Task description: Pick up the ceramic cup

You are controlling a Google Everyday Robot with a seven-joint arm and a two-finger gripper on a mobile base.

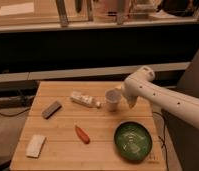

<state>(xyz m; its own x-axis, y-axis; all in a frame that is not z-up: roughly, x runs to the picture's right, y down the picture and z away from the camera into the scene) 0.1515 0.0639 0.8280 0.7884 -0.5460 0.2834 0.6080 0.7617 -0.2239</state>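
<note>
Approach step: gripper, jaws spread and empty, centre-right of frame just right of ceramic cup; next move calls for straddling cup, then closing

On the counter, reckoned from its middle: the ceramic cup stands at 1 o'clock, with a bottle lying just beside it at the cup's 9 o'clock. The gripper hangs close at the cup's 3 o'clock. A bowl sits at 4 o'clock, a carrot-like piece at 7 near the middle, a sponge at 8 by the near corner, and a flat block at 10.
</note>
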